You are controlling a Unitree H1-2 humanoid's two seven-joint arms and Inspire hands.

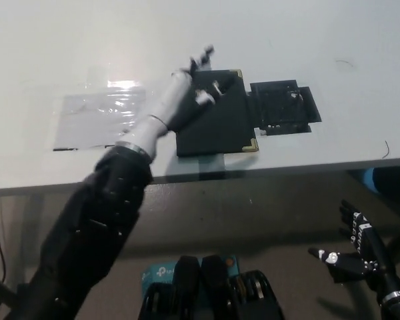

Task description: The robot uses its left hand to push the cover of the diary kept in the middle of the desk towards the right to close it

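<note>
Moving spread above the black diary (217,123), the left robot hand (187,93) would meet a stiff, light, slippery cover (push flat near its edge); right robot hand (360,250) hangs open below the tabletop (320,40).

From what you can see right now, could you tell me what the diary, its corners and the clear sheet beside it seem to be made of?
The diary looks like matte black leatherette or cloth board: dark, barely any shine. Its corners seem to be gold-coloured metal, glinting brightly. The clear sheet looks like thin glossy plastic film, showing glare and wrinkles. The left hand is above the diary.
</note>
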